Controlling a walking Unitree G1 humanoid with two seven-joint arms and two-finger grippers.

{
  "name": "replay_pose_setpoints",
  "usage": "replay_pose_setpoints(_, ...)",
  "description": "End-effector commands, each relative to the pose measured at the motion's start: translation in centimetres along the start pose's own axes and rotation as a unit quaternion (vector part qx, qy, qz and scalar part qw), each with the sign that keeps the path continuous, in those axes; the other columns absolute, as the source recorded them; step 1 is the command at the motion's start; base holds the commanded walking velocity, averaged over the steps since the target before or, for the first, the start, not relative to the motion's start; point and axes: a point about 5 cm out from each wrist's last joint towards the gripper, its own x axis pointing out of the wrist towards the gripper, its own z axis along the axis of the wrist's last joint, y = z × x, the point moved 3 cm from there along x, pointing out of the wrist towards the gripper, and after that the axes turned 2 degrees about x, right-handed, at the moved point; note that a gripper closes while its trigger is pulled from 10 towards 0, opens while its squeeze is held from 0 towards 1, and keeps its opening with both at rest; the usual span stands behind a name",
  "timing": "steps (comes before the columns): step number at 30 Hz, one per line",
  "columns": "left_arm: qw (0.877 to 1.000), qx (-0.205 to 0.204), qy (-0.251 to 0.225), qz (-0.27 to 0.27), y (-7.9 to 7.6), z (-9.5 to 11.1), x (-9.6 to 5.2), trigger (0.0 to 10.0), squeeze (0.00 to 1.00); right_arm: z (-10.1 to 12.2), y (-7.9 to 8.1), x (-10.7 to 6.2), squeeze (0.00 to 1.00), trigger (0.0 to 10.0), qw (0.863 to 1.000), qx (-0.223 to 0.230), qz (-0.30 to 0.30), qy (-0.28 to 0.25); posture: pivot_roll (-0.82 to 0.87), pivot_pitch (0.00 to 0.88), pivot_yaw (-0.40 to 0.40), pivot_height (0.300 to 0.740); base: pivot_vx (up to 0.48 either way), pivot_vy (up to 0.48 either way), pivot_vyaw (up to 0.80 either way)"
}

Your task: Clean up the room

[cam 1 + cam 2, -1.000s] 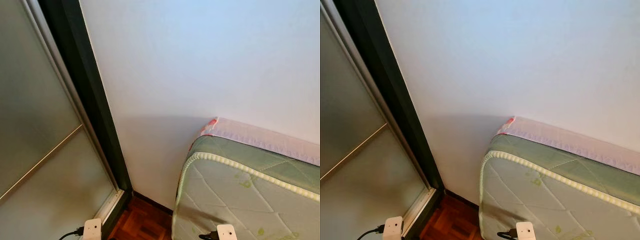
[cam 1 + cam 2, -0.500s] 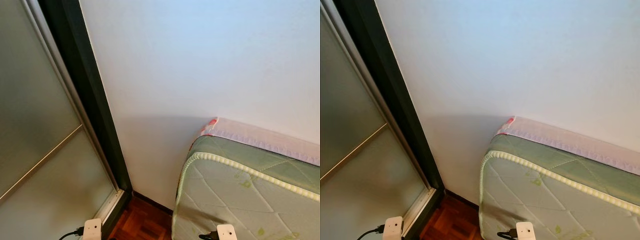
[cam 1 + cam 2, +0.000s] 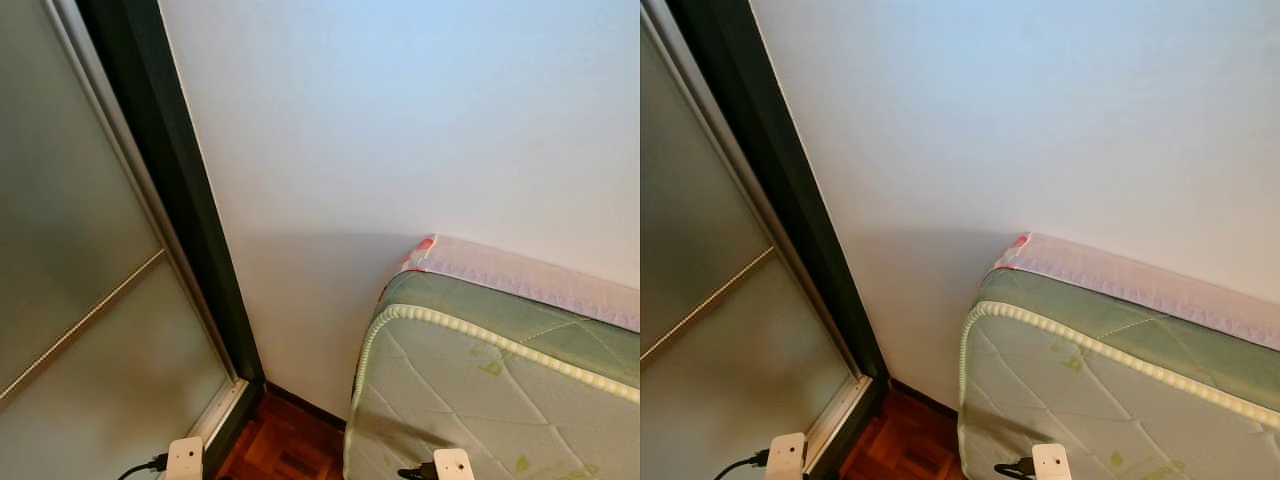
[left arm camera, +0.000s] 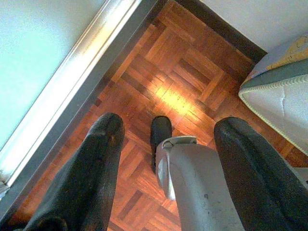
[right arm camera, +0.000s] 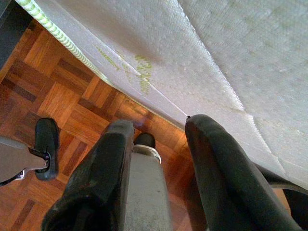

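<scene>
A green quilted mattress (image 3: 480, 390) with a beaded cream edge stands against the white wall (image 3: 400, 120) at the lower right, a pale pink layer (image 3: 520, 275) along its far side. Both arms hang low, and their white wrist pieces peek in at the bottom edge. My left gripper (image 4: 170, 122) is open over the parquet floor (image 4: 187, 72), nothing between its fingers; my own leg and foot show beyond. My right gripper (image 5: 161, 123) is open too, hanging beside the mattress side (image 5: 216, 53), with nothing held.
A sliding door of frosted glass (image 3: 70, 250) in a dark frame (image 3: 170, 190) fills the left and meets the wall in a corner. Its metal floor track (image 4: 72, 82) runs along the parquet. A narrow strip of floor (image 3: 285, 445) lies between door and mattress.
</scene>
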Motion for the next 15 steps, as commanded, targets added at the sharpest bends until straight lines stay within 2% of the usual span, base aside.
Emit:
replay_pose_setpoints(1, 0.998, 0.052, 0.007, -0.021, 2.14, 2.21, 0.05, 10.0, 0.0, 2.27, -5.06, -0.14, 0.0, 10.0, 0.994, 0.104, -0.019, -0.02, 0.0, 0.0, -0.06, 0.74, 0.0, 0.0, 0.0)
replay_pose_setpoints(15, 0.998, 0.052, 0.007, -0.021, 2.14, 2.21, 0.05, 10.0, 0.0, 2.27, -5.06, -0.14, 0.0, 10.0, 0.994, 0.104, -0.019, -0.02, 0.0, 0.0, -0.06, 0.74, 0.0, 0.0, 0.0)
